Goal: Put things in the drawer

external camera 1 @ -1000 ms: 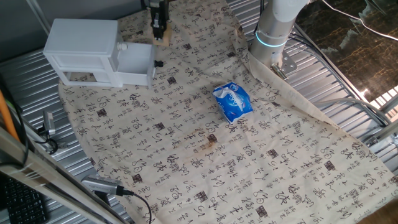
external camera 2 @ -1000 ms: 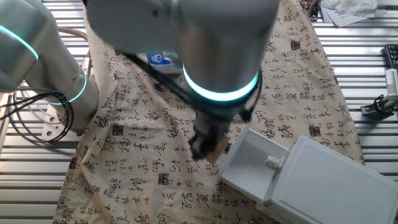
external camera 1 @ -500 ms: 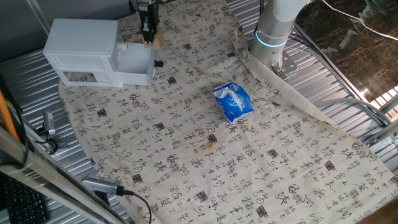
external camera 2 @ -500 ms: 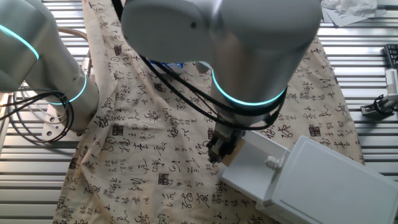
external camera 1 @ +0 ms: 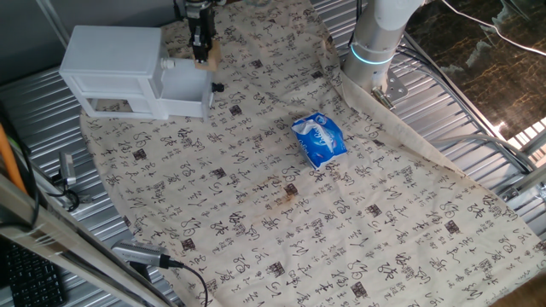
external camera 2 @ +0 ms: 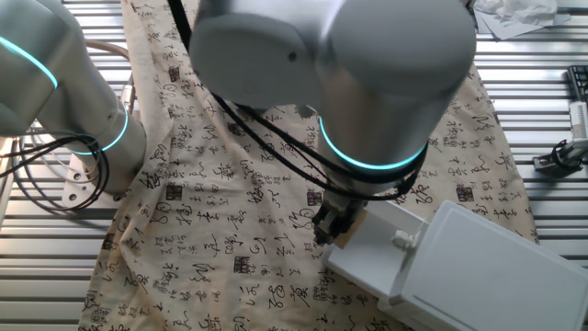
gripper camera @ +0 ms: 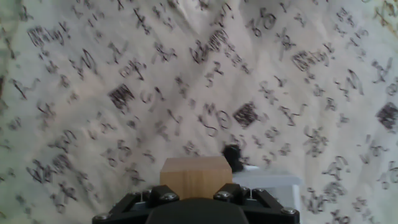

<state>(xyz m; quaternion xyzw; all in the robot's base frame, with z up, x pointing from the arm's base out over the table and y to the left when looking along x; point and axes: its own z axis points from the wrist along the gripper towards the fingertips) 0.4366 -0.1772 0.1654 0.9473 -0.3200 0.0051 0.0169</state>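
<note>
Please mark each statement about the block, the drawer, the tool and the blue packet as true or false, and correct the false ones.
1. The tool holds the wooden block. True.
2. The block already lies inside the drawer. False: it is still in the tool, at the drawer's front edge near the knob.
3. The drawer is pulled out of the white cabinet. True.
4. The blue packet lies inside the drawer. False: it lies on the patterned cloth, apart from the cabinet.
5. The drawer's knob is white. False: it is small and dark.
</note>
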